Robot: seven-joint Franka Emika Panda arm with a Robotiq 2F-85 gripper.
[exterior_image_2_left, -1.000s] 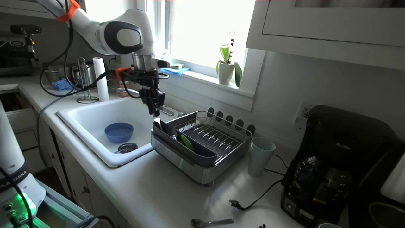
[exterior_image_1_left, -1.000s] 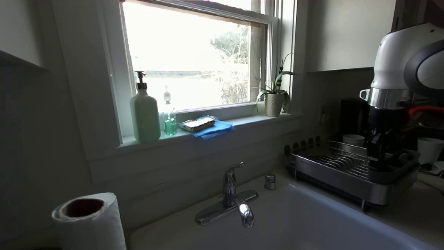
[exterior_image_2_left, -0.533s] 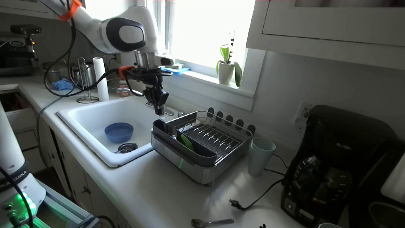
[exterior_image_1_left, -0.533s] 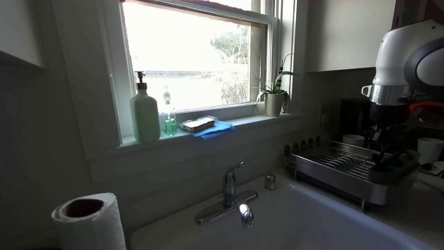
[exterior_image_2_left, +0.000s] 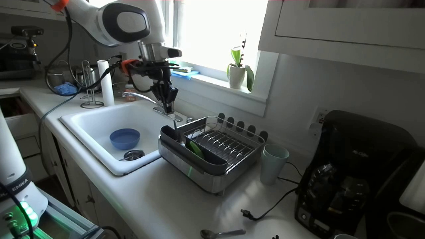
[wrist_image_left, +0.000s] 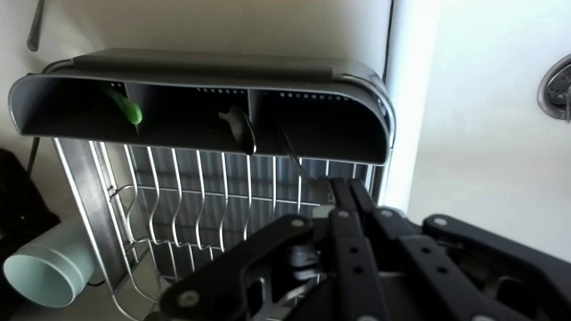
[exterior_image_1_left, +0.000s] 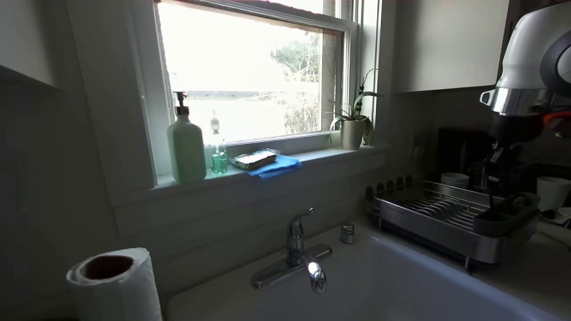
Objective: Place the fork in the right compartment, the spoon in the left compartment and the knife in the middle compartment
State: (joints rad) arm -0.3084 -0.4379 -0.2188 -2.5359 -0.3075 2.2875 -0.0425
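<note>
My gripper [wrist_image_left: 349,182] is shut above the rack's grey three-compartment caddy [wrist_image_left: 205,67]; whether a utensil is pinched between its fingers is unclear. A slim metal utensil [wrist_image_left: 290,145], perhaps the fork, stands in the right compartment of the wrist view. It leans out over the caddy's rim, and its blurred broad head ends at the fingertips; whether they touch I cannot tell. In the middle compartment lies a dark metal utensil [wrist_image_left: 243,131], possibly the knife. A green-handled utensil [wrist_image_left: 129,109] leans in the left one. The spoon [exterior_image_2_left: 208,234] rests on the counter.
The wire dish rack [wrist_image_left: 200,196] borders the caddy. Pale cups [exterior_image_2_left: 275,159] and a black coffee maker [exterior_image_2_left: 352,172] with a loose cord are close by. The sink [exterior_image_2_left: 89,129] contains a blue bowl [exterior_image_2_left: 125,137]. The faucet [exterior_image_1_left: 296,240] stands behind the sink.
The gripper has risen from the caddy's sink end, its fingers closing on the way. The leaning utensil's upper end has shifted towards the rack and shows more below the fingertips.
</note>
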